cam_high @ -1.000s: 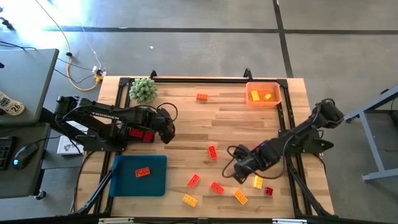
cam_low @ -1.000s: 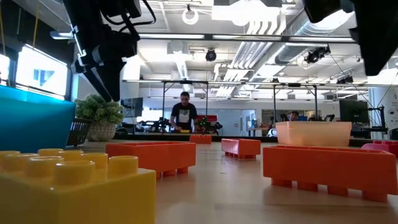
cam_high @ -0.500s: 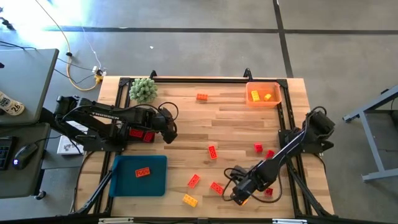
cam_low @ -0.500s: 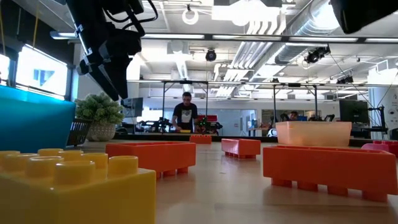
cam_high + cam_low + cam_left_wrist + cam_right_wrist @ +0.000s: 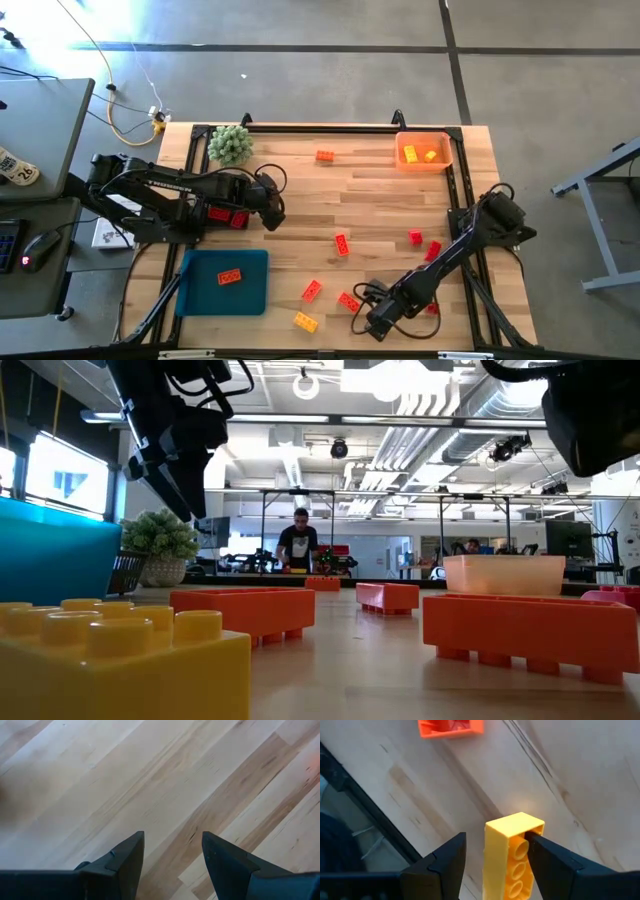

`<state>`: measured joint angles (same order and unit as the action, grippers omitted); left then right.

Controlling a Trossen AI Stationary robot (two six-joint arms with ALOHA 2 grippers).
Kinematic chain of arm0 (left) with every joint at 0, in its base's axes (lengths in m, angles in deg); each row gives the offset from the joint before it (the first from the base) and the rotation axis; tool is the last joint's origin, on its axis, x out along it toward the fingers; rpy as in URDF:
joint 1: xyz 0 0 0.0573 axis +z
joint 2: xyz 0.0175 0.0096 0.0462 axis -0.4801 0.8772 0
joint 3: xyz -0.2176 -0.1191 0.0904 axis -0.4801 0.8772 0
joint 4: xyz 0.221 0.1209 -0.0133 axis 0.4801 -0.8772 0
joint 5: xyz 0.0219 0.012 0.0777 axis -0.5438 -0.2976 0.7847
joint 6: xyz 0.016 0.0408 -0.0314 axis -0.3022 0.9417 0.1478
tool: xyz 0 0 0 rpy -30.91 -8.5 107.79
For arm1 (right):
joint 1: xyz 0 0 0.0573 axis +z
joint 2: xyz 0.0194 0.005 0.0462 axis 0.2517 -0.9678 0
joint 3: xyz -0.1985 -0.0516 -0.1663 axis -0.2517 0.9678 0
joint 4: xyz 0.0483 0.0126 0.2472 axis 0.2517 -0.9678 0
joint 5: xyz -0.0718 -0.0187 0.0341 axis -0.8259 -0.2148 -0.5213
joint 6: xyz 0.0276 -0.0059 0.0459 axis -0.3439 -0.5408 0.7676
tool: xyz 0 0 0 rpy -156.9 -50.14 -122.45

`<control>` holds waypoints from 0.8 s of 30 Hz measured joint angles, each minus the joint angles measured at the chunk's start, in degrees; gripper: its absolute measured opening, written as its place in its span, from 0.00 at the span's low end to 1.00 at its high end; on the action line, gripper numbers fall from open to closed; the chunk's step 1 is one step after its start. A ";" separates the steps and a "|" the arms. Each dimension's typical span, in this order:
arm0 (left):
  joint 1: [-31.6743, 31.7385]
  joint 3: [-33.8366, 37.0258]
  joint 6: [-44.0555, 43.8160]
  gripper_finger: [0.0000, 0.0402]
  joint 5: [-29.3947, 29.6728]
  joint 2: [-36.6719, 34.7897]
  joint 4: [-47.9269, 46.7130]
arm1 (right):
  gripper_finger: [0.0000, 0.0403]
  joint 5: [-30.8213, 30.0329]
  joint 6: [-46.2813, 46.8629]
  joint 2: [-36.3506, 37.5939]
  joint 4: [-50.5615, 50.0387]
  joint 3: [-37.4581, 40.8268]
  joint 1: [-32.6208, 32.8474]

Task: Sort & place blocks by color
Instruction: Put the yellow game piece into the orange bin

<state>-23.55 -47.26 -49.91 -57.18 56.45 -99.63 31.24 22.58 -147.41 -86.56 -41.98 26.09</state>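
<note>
Across the pale wooden-plank bench [image 5: 380,200], scattered small studded plastic bricks, red-orange [image 5: 341,244] and yellow [image 5: 305,322]; one red-orange already on the flat blue plastic tray [image 5: 250,290], two yellow in the shallow orange bin [image 5: 422,163]. Left gripper [image 5: 270,210] hovering mid-bench, fingers [image 5: 125,857] spread over bare wood. Right gripper [image 5: 376,320] low at the near edge, fingers [image 5: 555,860] straddling a yellow two-by-four brick [image 5: 512,852], seemingly touching one side, grip not surely closed. Likely light, rigid, slick; best pinched across the flat long sides. Legible writing: "26" on the white object on the left desk.
</note>
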 joint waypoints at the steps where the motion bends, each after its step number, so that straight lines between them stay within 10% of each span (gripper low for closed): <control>1: 0.00 0.00 -0.04 0.46 0.00 0.00 0.04 | 0.49 0.21 -0.02 -0.05 -0.10 0.00 0.00; 10: 0.00 0.00 0.02 0.46 0.00 0.00 0.33 | 0.47 -1.20 1.45 -0.01 -4.11 -0.14 -0.07; 19: 0.00 0.00 0.39 0.46 -0.02 0.00 1.22 | 0.19 -1.22 2.51 0.17 -7.31 -0.21 -0.15; 24: 0.00 0.00 0.53 0.46 -0.02 0.00 1.20 | 0.19 -1.21 2.39 0.15 -7.29 -0.20 -0.15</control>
<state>-23.55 -47.26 -49.38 -57.20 56.45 -98.43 30.03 24.97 -147.26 -93.86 -42.18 25.94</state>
